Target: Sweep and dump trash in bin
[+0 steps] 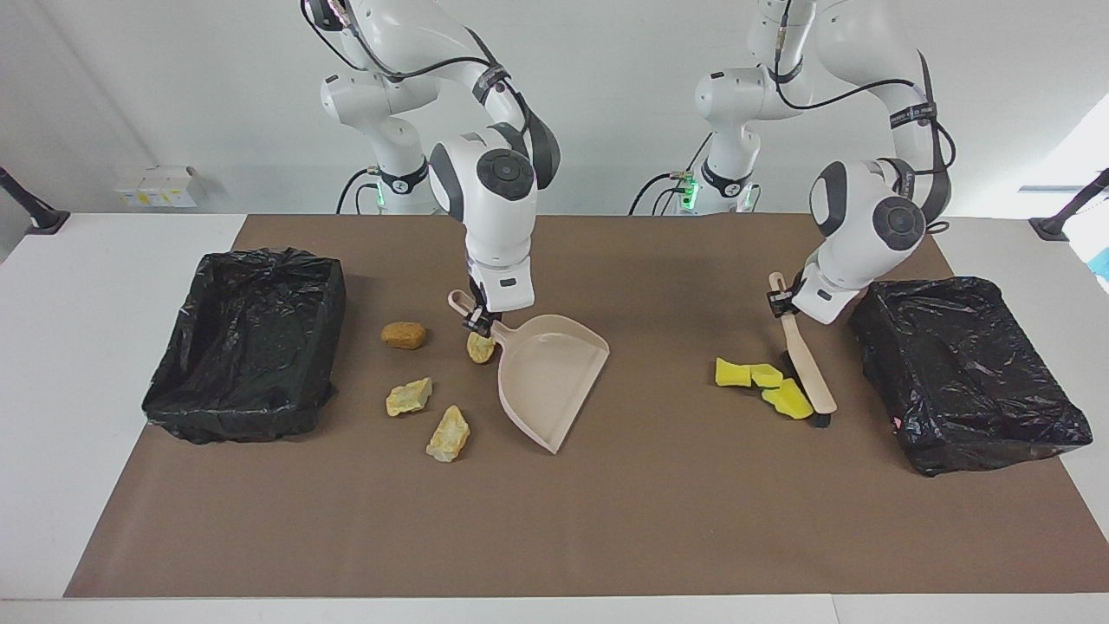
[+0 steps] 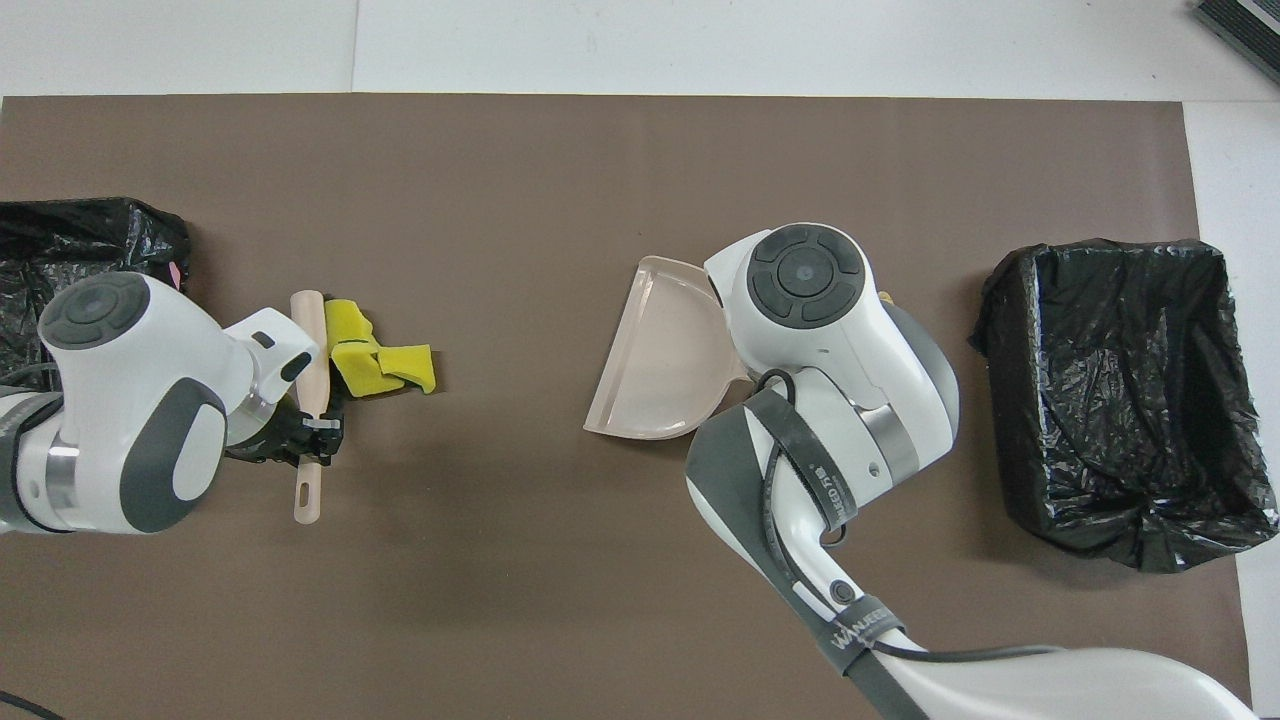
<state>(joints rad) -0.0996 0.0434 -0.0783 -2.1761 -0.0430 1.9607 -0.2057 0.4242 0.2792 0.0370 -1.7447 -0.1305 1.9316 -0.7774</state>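
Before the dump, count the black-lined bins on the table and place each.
2. One bin sits at the right arm's end of the table, beside the tan lumps; the other bin at the left arm's end, beside the brush.

One camera high across the table, facing me and my arms, the other high above my end, looking steeply down and forward, both sharing the brown mat, half a turn apart

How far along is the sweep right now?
Done: nothing dumped. In hand: right gripper holds the dustpan beside the tan lumps; left gripper holds the brush against the yellow chunks. Left: sweeping all seven pieces, dumping them in a bin.
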